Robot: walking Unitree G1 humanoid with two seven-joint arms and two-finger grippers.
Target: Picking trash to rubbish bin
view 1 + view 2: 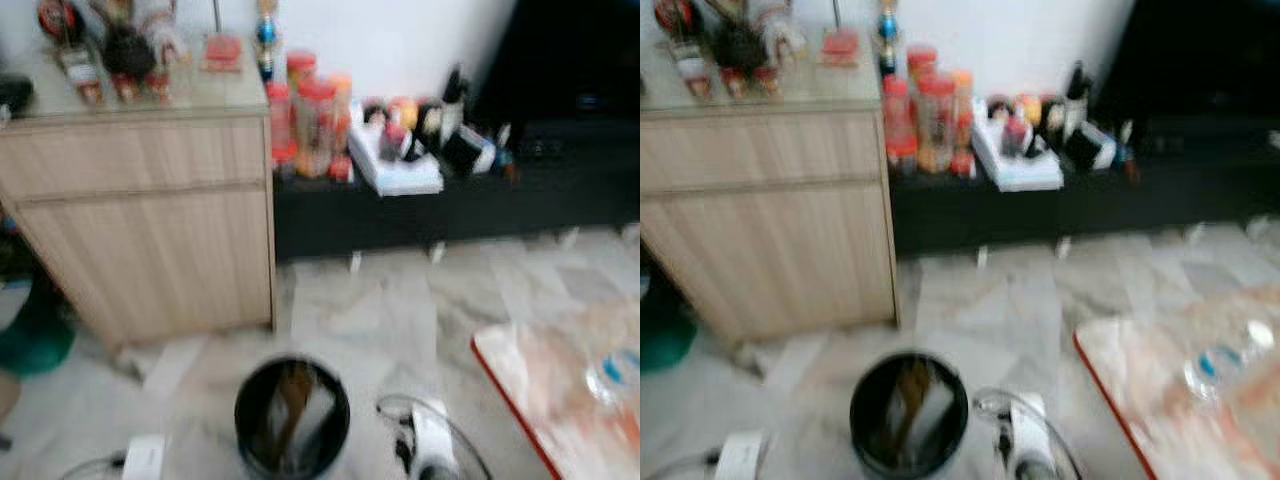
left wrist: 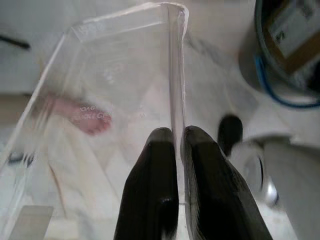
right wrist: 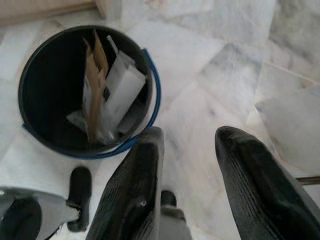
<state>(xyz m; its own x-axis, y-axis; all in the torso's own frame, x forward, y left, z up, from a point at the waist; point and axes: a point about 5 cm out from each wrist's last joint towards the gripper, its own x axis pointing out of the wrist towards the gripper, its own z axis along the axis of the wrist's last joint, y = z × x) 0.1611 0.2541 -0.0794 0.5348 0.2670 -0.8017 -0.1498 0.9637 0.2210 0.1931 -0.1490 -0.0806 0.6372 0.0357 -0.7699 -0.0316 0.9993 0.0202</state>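
Close in, left gripper (image 2: 177, 137): fingers nearly together, pinching the thin wall of a clear plastic container (image 2: 115, 85). Container juts out past the fingertips; a person's bare foot shows through its side. Off to one side of this gripper, the rim of the black bin (image 2: 285, 50) with cardboard inside.

Right gripper (image 3: 187, 142): fingers spread wide, nothing between them, hanging over pale marble floor (image 3: 220, 65). Bin (image 3: 87, 90) sits just beyond and beside its fingertips, blue handle lying along the rim, brown cardboard and white paper scraps (image 3: 107, 90) inside.

Head views blurred. Bin (image 1: 291, 415) stands low centre on the floor. Right of it, a red-edged mat or board (image 1: 560, 385) carrying a clear bottle with blue label (image 1: 1230, 360). Farther off, a light wood cabinet (image 1: 150, 220) on the left, small objects on top. Beyond, a low black shelf (image 1: 450, 205) along the wall, crowded with red-lidded jars (image 1: 310, 115), bottles and a white tray (image 1: 395, 170).
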